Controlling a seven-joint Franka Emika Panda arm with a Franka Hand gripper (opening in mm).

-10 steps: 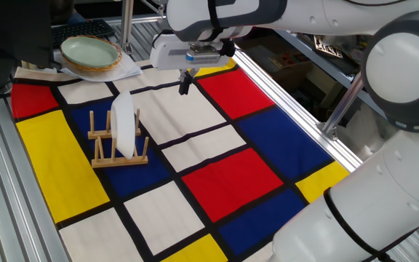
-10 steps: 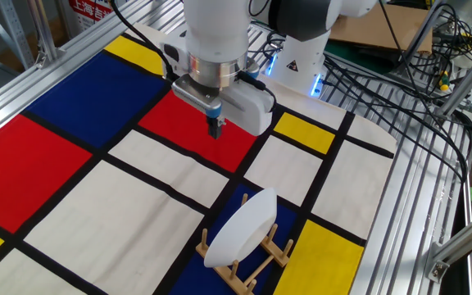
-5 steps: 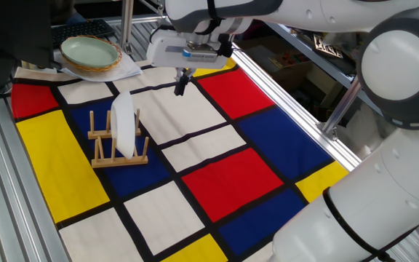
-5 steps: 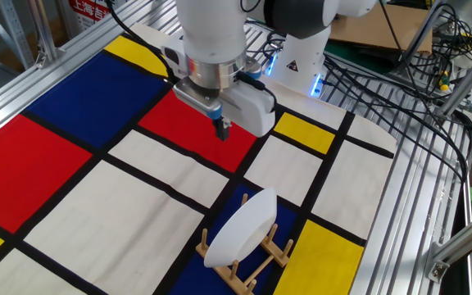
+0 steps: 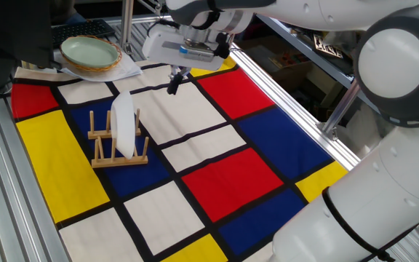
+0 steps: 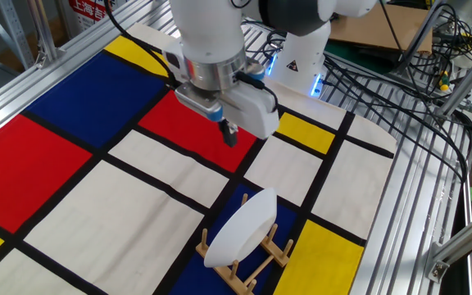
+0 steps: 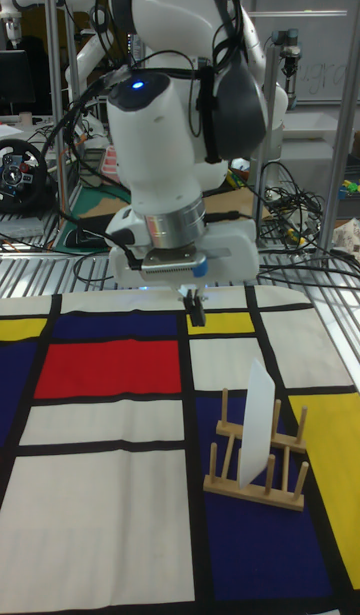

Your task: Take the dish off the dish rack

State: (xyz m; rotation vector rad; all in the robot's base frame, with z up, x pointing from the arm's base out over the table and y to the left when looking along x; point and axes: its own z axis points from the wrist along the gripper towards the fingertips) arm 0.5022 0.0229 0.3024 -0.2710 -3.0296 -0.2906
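Nearest you in the tall fixed view stands the dish rack [image 7: 257,465], a small light-wood frame with 2 rows of upright dowel pegs on a slatted base. The dish [image 7: 258,424] sits in it on edge, leaning between the pegs: a plain, glossy white oval, shallow and smooth (it will likely be slippery under the fingers). So the task looks barely begun; you have not touched the dish, and the reach, the grasp and the lift out of the pegs are all left to do.

Beyond the rack, the gripper [image 7: 196,308] hangs in the air above the cloth, apart from the dish and holding nothing. Its 2 dark fingers appear pressed close together, with no gap showing in any view, so you would need to spread them before closing on the rim.

Under everything lies a flat cloth [image 5: 228,175] of red, blue, yellow and white blocks edged in black. At the far corner in one fixed view rests a pale green bowl [image 5: 89,51] on a wicker tray.
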